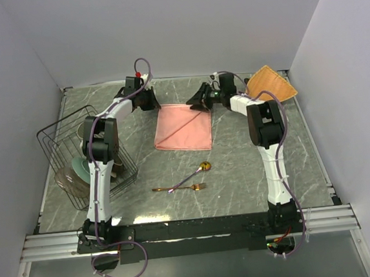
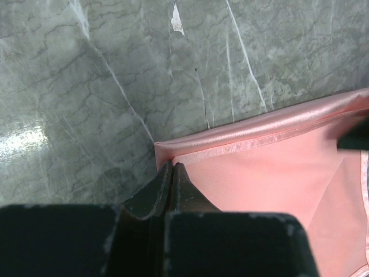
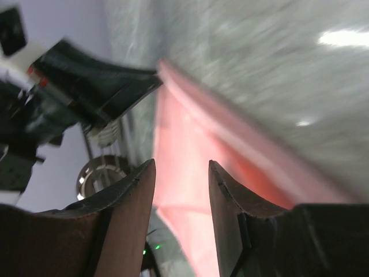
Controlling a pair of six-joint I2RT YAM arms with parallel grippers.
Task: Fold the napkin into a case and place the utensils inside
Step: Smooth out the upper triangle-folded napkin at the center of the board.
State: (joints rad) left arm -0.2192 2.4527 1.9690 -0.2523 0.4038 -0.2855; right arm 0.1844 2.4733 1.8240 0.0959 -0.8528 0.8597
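Note:
The salmon-pink napkin (image 1: 183, 129) lies folded on the marble table at the far middle, with a diagonal crease. My left gripper (image 1: 158, 106) is at its far left corner; in the left wrist view the fingers (image 2: 173, 164) are shut on the edge of the napkin (image 2: 271, 167). My right gripper (image 1: 191, 101) is open over the far right corner; its wrist view shows the jaws (image 3: 181, 164) apart with the napkin (image 3: 190, 127) below them. The gold spoon (image 1: 197, 172) and gold fork (image 1: 179, 188) lie on the table nearer the bases.
A black wire rack (image 1: 86, 153) with plates and bowls stands at the left. An orange-tan woven mat (image 1: 271, 84) lies at the far right corner. White walls close in the table on three sides.

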